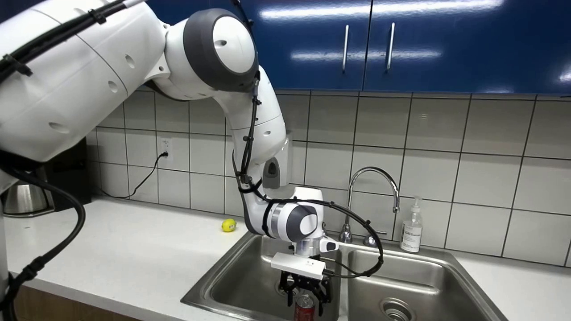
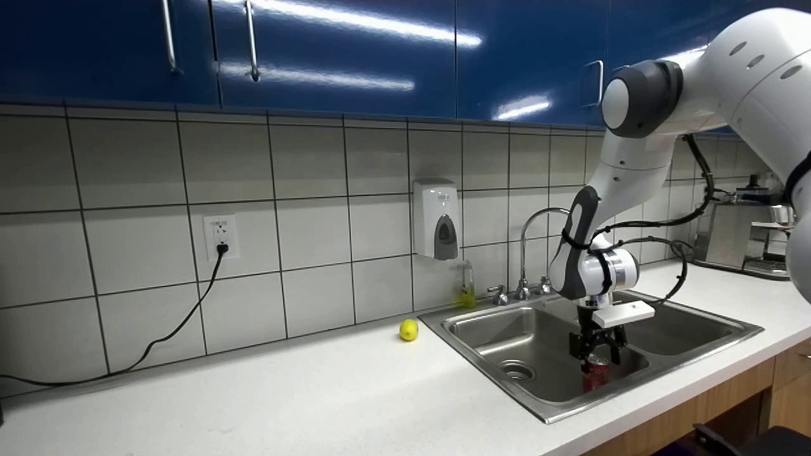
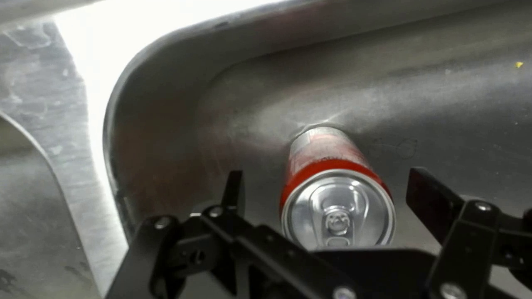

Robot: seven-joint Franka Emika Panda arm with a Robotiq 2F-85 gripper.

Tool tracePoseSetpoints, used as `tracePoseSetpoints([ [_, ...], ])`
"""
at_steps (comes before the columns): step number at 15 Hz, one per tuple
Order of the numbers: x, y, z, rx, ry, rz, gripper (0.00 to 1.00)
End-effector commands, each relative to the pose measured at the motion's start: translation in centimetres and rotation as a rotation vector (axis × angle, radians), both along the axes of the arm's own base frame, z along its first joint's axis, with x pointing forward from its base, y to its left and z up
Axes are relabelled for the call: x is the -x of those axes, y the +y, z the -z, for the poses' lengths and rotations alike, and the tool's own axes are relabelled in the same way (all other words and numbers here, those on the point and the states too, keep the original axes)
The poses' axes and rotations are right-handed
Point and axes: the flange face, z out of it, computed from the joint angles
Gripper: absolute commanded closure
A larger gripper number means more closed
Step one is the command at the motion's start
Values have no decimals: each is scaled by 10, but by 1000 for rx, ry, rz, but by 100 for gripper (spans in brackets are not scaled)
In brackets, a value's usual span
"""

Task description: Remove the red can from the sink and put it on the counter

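While our claw (image 3: pixel 326 192) gapes wide, gripping nothing, the red can (image 2: pixel 596 377) stands upright in the sink (image 1: pixel 250 276) toward the front edge of the surface (image 2: pixel 304 392); if we close off-centre, uneven contact could topple it.

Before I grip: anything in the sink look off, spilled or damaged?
A tiny yellow fleck, perhaps debris, shows bright against the grey sink, near the wrist view's right edge. The red can stands upright, without obvious dent or spill.
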Motion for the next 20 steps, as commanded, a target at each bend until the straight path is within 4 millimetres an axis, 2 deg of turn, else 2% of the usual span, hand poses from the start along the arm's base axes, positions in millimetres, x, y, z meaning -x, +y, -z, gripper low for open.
tracePoseSetpoints([
  [1, -6, -4, 3, -18, -16, 6, 0],
  [6, -8, -4, 7, -13, -15, 5, 0],
  [7, -8, -4, 7, -13, -15, 6, 25],
  [8, -8, -5, 8, -13, -13, 8, 26],
  [12, -9, -4, 11, -21, -3, 13, 58],
  [13, -9, -3, 11, -24, -5, 14, 61],
  [18, -11, -2, 13, -23, -6, 18, 61],
  [20, -15, 0, 8, -10, 0, 20, 61],
])
